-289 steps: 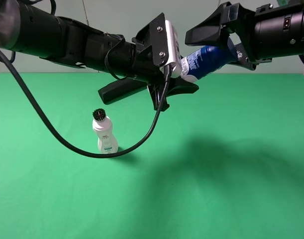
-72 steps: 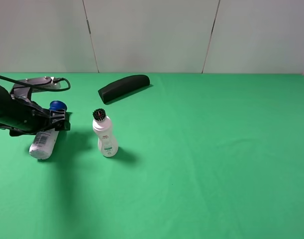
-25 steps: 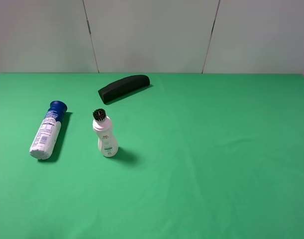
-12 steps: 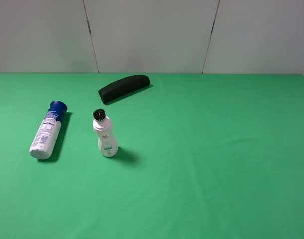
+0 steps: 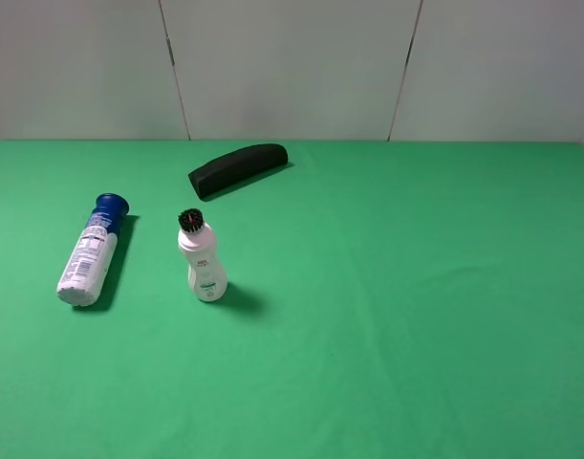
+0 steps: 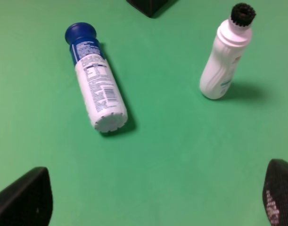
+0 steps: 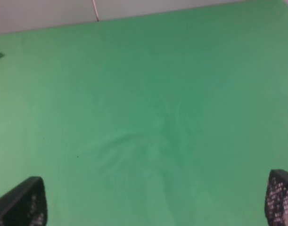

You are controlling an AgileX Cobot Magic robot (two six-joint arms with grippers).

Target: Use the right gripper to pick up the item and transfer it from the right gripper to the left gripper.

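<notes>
The item, a white can with a blue cap, lies on its side on the green cloth at the left; it also shows in the left wrist view. Neither arm shows in the exterior high view. In the left wrist view my left gripper is open and empty, its fingertips spread wide, pulled back from the can. In the right wrist view my right gripper is open and empty over bare green cloth, its fingertips wide apart.
A white bottle with a black brush top stands upright right of the can, also in the left wrist view. A black curved case lies behind it near the back wall. Green cloth covers the table.
The left arm set the can down at the left and withdrew out of the exterior high view. Over the last second nothing has moved.
</notes>
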